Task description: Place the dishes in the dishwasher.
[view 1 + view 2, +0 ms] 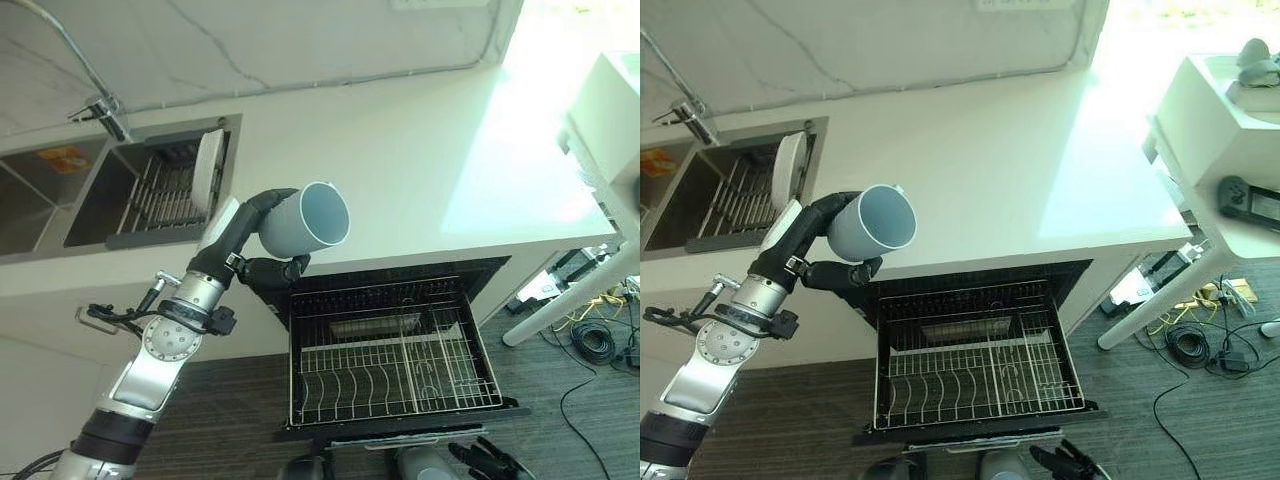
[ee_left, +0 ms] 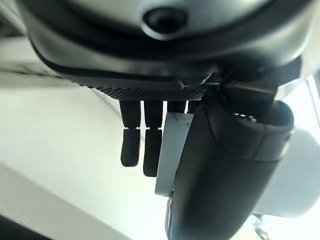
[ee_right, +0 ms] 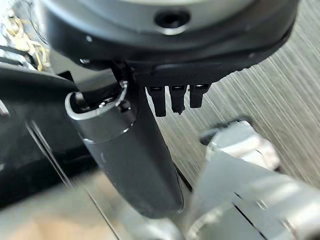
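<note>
1. Dark right hand (image 1: 488, 459) hangs low at 6 o'clock by the floor; I cannot tell its finger state.
2. Wire dishwasher rack (image 1: 392, 365) is pulled out, open.
3. Left hand (image 1: 245, 240) grips a pale grey cylindrical cup (image 1: 306, 220), tilted, at 10 o'clock above the rack.
4. White plate (image 1: 207, 166) stands in the sink's rack (image 1: 165, 190).

Kitchen: sink (image 1: 60, 200), counter (image 1: 400, 170), dishwasher (image 1: 395, 365).
</note>
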Tool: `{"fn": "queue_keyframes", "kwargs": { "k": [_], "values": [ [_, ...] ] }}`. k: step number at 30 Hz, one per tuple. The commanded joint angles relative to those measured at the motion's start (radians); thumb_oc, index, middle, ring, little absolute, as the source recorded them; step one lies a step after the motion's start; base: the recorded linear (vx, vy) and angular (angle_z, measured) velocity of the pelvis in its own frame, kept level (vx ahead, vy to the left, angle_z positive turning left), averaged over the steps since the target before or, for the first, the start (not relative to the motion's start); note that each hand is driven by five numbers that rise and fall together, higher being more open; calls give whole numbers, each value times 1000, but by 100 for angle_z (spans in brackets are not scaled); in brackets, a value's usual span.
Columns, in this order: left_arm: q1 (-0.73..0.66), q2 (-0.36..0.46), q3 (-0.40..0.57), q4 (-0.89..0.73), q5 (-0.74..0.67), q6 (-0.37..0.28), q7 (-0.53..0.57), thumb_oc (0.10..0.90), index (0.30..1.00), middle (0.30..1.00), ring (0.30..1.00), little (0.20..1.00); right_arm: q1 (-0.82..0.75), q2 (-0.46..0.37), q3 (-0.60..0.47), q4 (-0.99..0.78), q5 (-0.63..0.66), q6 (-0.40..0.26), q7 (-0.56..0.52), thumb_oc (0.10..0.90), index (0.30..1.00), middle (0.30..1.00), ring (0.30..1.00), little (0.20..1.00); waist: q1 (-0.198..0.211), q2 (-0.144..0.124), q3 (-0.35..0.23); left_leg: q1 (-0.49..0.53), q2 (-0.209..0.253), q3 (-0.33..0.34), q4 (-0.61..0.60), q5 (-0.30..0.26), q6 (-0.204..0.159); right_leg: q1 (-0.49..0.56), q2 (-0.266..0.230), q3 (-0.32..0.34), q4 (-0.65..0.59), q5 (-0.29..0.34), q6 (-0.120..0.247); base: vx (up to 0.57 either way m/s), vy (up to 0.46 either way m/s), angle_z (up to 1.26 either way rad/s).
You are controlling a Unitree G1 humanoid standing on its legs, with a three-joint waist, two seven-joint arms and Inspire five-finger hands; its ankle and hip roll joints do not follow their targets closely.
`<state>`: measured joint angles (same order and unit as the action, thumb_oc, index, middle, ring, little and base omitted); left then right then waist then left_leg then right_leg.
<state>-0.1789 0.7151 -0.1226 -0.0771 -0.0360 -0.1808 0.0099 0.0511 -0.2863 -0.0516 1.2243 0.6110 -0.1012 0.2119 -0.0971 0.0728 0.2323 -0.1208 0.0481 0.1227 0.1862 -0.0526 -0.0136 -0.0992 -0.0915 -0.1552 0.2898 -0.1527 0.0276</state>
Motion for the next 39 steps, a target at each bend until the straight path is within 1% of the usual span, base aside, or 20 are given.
{"fn": "queue_keyframes", "kwargs": {
  "k": [1,7,12,15,19,21,22,23,26,27,28,29,30,31,32,33,34,35,37,39],
  "values": [
    [-77,18,96,-81,-38,-91,51,400,300,300,300,300,18,-7,-9,-11,29,-4,-17,800,900,900,900,900,16,-8,-67,-21,22,5,114,-179,-7,-44,-49,10,10,-34,114,10,-6,6],
    [-81,23,96,-80,-44,-86,44,400,300,300,300,300,23,7,-14,-17,44,-2,-36,800,900,900,900,900,16,-12,-73,-18,20,12,114,-187,0,-51,-41,23,10,-33,117,1,-11,-6],
    [-80,24,89,-77,-57,-88,43,400,300,300,300,300,26,6,-36,-12,85,-25,-47,800,900,900,900,900,13,-16,-77,-7,33,36,114,-190,-1,-48,-41,16,10,-36,116,9,-13,-10],
    [-76,20,87,-80,-78,-88,25,400,300,300,300,300,33,-1,-72,-35,136,-49,-60,800,900,900,900,900,5,-22,-77,4,47,63,114,-193,-3,-49,-49,5,10,-33,121,-1,-10,-6],
    [-84,4,74,-77,-119,-93,-3,400,300,300,300,300,53,-7,-134,-96,197,-108,-79,800,900,900,900,900,-19,-34,-74,24,56,104,114,-202,1,-55,-57,10,10,-22,131,-7,2,-15],
    [-90,-1,68,-75,-144,-97,-11,400,300,300,300,300,66,-9,-156,-131,182,-146,-86,800,900,900,900,900,-35,-40,-71,36,58,125,114,-208,5,-59,-62,12,10,-15,137,-20,32,-20],
    [-96,-8,63,-72,-165,-101,-18,400,300,300,300,300,75,-12,-169,-155,150,-179,-97,800,900,900,900,900,-44,-43,-69,43,59,138,114,-212,7,-64,-65,16,10,-9,142,-35,48,-29],
    [-101,-13,60,-69,-188,-103,-25,400,300,300,300,300,80,-12,-177,-178,149,-200,-101,800,900,900,900,900,-53,-46,-69,47,57,145,114,-216,9,-69,-67,20,10,-4,145,-39,51,-35],
    [-114,-36,45,-59,-218,-106,-37,400,300,300,300,300,101,-8,-201,-295,175,-252,-133,800,900,900,900,900,-82,-57,-69,60,48,160,114,-230,16,-92,-65,50,10,15,157,-22,38,-49],
    [-118,-49,38,-53,-227,-106,-46,400,300,300,300,300,108,-7,-211,-339,183,-271,-136,800,900,900,900,900,-93,-60,-69,71,43,162,114,-243,20,-94,-62,61,10,16,163,-14,23,-50],
    [-121,-53,36,-52,-236,-107,-52,400,300,300,300,300,110,-6,-214,-353,189,-286,-139,800,900,900,900,900,-95,-63,-71,67,41,166,114,-237,22,-103,-62,68,10,25,162,-1,40,-59],
    [-124,-74,34,-47,-272,-105,-66,400,300,300,300,300,122,-9,-239,-446,205,-305,-125,800,900,900,900,900,-116,-71,-68,80,33,174,114,-247,30,-113,-59,84,10,37,167,2,37,-45],
    [-123,-79,33,-46,-284,-105,-71,400,300,300,300,300,127,-9,-245,-471,206,-312,-124,800,900,900,900,900,-120,-70,-67,87,33,175,114,-256,32,-111,-57,86,10,33,170,8,42,-49],
    [-123,-92,34,-41,-309,-103,-84,400,300,300,300,300,133,-9,-258,-525,210,-328,-116,800,900,900,900,900,-129,-76,-66,90,29,183,114,-251,36,-119,-58,93,10,44,169,19,39,-45],
    [-125,-107,34,-40,-321,-94,-89,400,300,300,300,300,138,-7,-267,-582,202,-335,-119,800,900,900,900,900,-137,-76,-65,98,28,188,114,-260,39,-120,-57,95,10,44,173,-32,27,-51],
    [-125,-123,33,-38,-337,-90,-92,400,300,300,300,300,146,-2,-276,-654,174,-360,-133,800,900,900,900,900,-146,-82,-66,100,24,201,114,-254,43,-130,-59,100,10,55,172,4,56,-52],
    [-118,-148,37,-39,-349,-82,-89,400,300,300,300,300,157,-3,-290,-772,133,-355,-166,800,900,900,900,900,-162,-82,-62,114,23,211,114,-266,47,-129,-58,99,10,54,176,-17,53,-53],
    [-113,-163,39,-38,-357,-80,-83,400,300,300,300,300,166,-2,-300,-840,96,-360,-188,800,900,900,900,900,-172,-84,-60,120,22,219,114,-268,50,-131,-57,101,10,58,177,12,62,-58],
    [-102,-190,42,-33,-376,-83,-73,400,300,300,300,300,182,-2,-319,-942,26,-386,-228,800,900,900,900,900,-189,-87,-61,129,21,237,114,-271,55,-137,-55,105,10,63,177,-2,46,-64],
    [-91,-224,43,-24,-417,-85,-64,400,300,300,300,300,190,-7,-337,-1036,-7,-416,-244,800,900,900,900,900,-206,-89,-63,139,21,255,114,-275,59,-142,-52,110,10,68,176,17,57,-72]
  ]
}}
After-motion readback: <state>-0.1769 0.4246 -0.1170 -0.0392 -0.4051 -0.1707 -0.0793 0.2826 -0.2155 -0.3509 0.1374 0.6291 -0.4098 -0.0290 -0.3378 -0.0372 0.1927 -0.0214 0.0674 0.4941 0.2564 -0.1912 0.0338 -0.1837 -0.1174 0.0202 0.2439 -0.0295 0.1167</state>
